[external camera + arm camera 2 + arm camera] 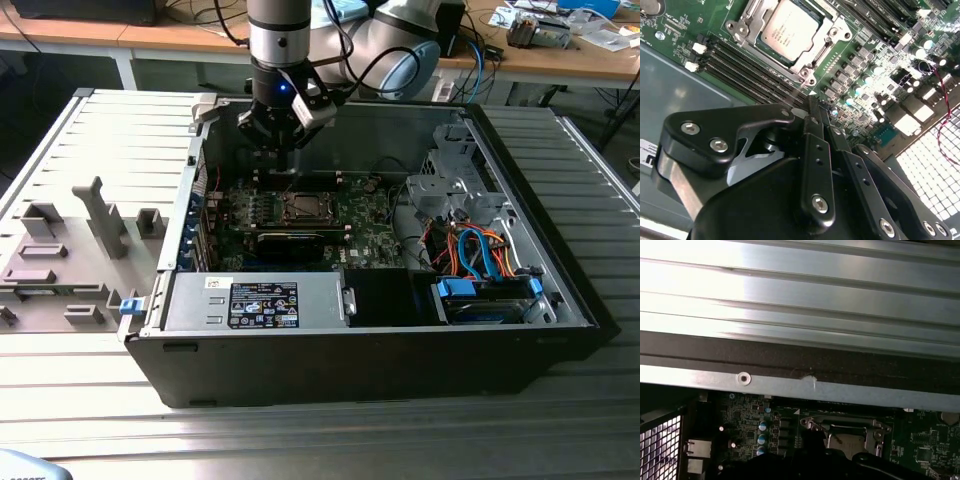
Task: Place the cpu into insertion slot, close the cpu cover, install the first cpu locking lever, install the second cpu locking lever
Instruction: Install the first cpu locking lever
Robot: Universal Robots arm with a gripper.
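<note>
Exterior view: the arm comes down into an open PC case [560, 290] lying on its side on a ribbed metal table [300, 440]. The gripper [278, 150] hangs just above the green motherboard [370, 225], near the case's far wall. The insertion slot [301, 206] sits just beside it, a bit toward the camera, w/ a pale square in its middle. Fingertips too small here to judge. Grey fixture blocks [70, 250] stand on the table at the exterior view's left, close beside the case.

Second wrist view: the black fingers [815, 150] run side by side, tips drawn together w/ no real gap and nothing between them. They point at the board just beside the RAM slots [745, 67], touching nothing I can make out. The cpu [789, 28] lies flat in the insertion slot, silver face up, framed by the cpu cover [812, 59], which lies down around it. Lever state: can't tell.

First wrist view: case rim [790, 385] w/ a screw hole, ribbed table beyond. Below it the socket's metal frame and the cpu's pale face [847, 432], partly hidden by the dark gripper body.
</note>
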